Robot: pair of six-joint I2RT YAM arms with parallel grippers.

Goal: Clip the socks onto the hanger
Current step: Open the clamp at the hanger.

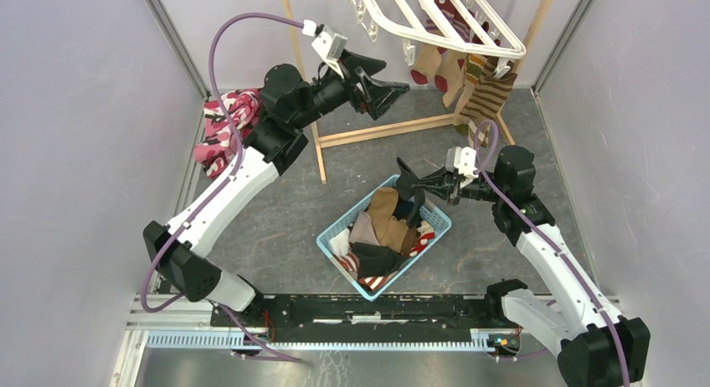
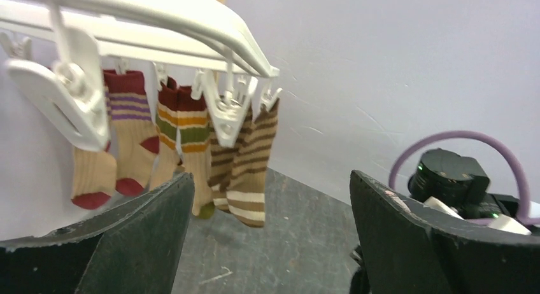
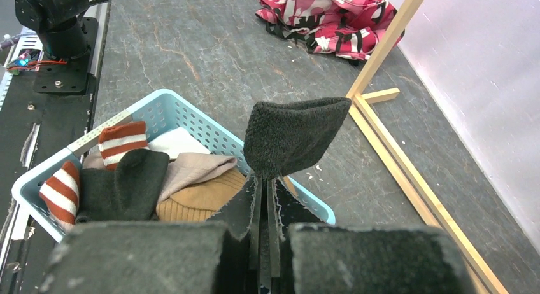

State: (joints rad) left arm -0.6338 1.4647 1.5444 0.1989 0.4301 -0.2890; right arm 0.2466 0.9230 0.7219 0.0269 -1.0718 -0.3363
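The white hanger (image 1: 452, 23) hangs at the top of the top view, with several striped socks (image 2: 191, 147) clipped under its bars (image 2: 159, 20). My left gripper (image 1: 387, 92) is raised just left of the hanger, open and empty, its jaws wide apart in the left wrist view (image 2: 270, 233). My right gripper (image 1: 417, 184) hovers over the far rim of the basket, shut on a dark grey sock (image 3: 290, 135) that sticks up past its fingertips. More socks (image 1: 381, 236) lie piled in the basket.
The light blue basket (image 1: 335, 234) sits mid-table. A thin wooden frame stand (image 1: 381, 131) holds the hanger, with its base rails (image 3: 407, 173) on the floor. A pink, red and black cloth (image 1: 224, 123) lies at the left wall. Grey walls close in on both sides.
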